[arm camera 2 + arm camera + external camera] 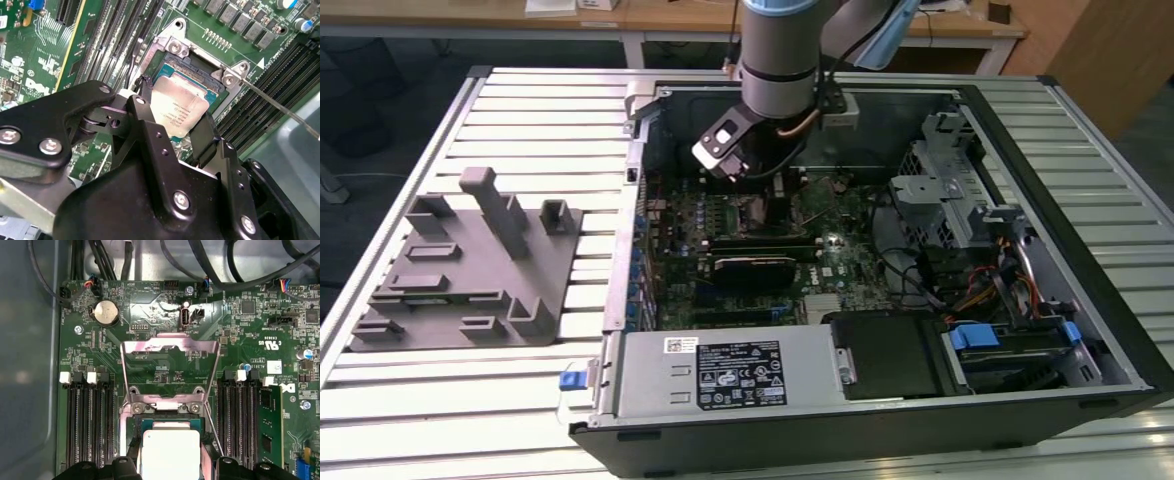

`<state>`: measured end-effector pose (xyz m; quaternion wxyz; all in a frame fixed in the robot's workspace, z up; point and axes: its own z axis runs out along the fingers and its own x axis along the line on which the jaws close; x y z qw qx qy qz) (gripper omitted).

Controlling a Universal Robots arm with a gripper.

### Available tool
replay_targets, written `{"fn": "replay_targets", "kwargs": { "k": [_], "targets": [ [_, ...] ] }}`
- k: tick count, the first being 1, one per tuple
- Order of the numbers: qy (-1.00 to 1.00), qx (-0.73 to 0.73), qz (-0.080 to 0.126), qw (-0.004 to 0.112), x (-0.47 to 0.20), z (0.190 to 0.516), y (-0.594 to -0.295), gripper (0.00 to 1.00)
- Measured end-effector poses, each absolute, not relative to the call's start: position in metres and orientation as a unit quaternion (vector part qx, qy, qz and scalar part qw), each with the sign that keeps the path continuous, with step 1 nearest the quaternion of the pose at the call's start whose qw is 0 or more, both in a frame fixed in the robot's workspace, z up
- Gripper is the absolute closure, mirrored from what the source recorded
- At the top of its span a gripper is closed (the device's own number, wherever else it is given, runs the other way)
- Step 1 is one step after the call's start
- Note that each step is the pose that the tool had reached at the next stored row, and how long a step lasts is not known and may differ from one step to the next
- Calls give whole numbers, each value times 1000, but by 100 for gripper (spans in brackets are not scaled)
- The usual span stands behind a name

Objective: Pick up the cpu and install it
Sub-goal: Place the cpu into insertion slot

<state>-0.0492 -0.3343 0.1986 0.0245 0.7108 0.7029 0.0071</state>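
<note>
Black gripper [176, 109] body sat closest in the second wrist view, its two fingers [202, 137] clamped on opposite edges of the cpu [177, 106]. The cpu showed its pale metal top and sat right over the open socket [200, 75] on the green motherboard [150, 315]. It looked slightly tilted; could not tell if it was fully seated or just above the contacts. The socket's load plate [170, 347] stood flipped up and away from the chip, and the thin metal lever [280, 107] was swung out to one side. Dark memory slots [87, 425] ran along both sides of the socket, and a round coin cell [106, 311] sat on the board beyond the raised plate.

In the exterior view the arm [781, 60] reached down into the open computer case [1121, 340], which lay on its side on the slatted metal bench [520, 110]. A grey tray [454, 270] with upright posts lay on the bench just beside the case, on the exterior view's left, well apart from the arm.
</note>
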Motion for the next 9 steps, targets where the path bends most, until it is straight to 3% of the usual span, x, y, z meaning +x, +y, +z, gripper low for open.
{"fn": "replay_targets", "kwargs": {
  "k": [9],
  "targets": [
    [699, 715, 7, 25, -51, 194, -334, 45]
  ]
}}
